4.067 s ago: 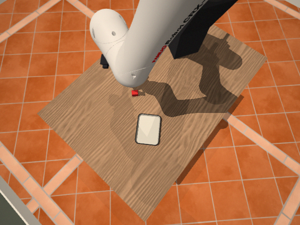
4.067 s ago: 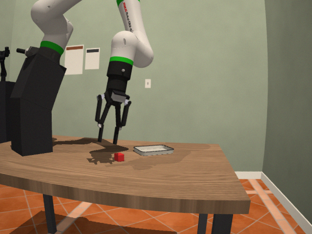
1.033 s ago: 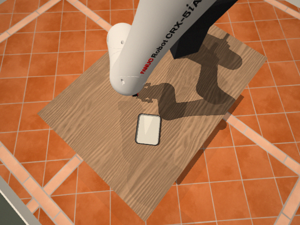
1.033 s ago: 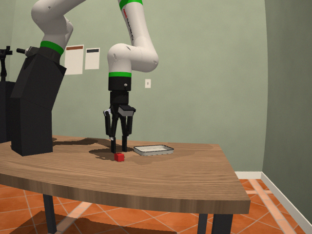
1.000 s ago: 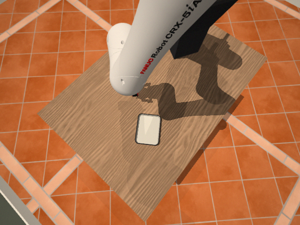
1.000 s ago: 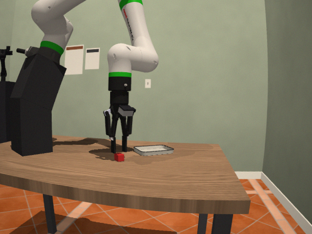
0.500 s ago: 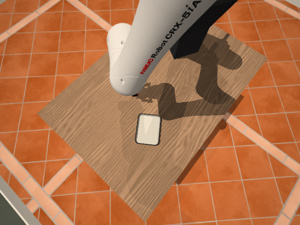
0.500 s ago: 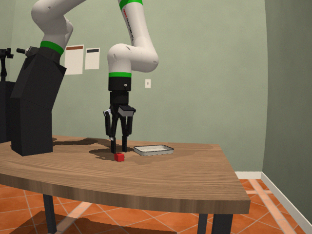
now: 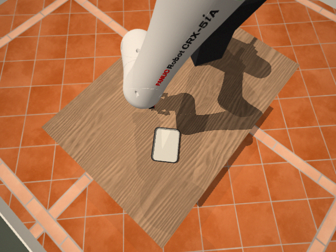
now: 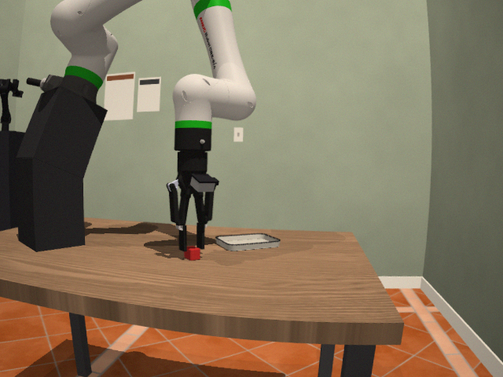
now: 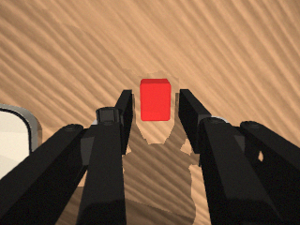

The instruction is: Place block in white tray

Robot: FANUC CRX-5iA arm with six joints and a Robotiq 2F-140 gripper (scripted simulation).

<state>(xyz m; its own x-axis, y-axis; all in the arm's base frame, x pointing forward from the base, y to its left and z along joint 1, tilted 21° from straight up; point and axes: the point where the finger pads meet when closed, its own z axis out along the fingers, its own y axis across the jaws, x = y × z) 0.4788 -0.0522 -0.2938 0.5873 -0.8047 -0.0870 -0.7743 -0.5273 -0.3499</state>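
The red block (image 11: 155,99) rests on the wooden table (image 10: 195,268); it also shows in the exterior view (image 10: 192,253). My gripper (image 11: 156,102) points straight down and is partly open. Its fingertips (image 10: 191,246) stand on either side of the block, low at the table, with a small gap on each side. The white tray (image 9: 166,145) lies empty on the table, to the right of the block in the exterior view (image 10: 247,241). Its corner shows at the left edge of the wrist view (image 11: 14,136). In the overhead view the arm hides the block and the fingers.
The robot's black base (image 10: 53,170) stands at the back left of the table. The table's edges drop to an orange tiled floor (image 9: 40,67).
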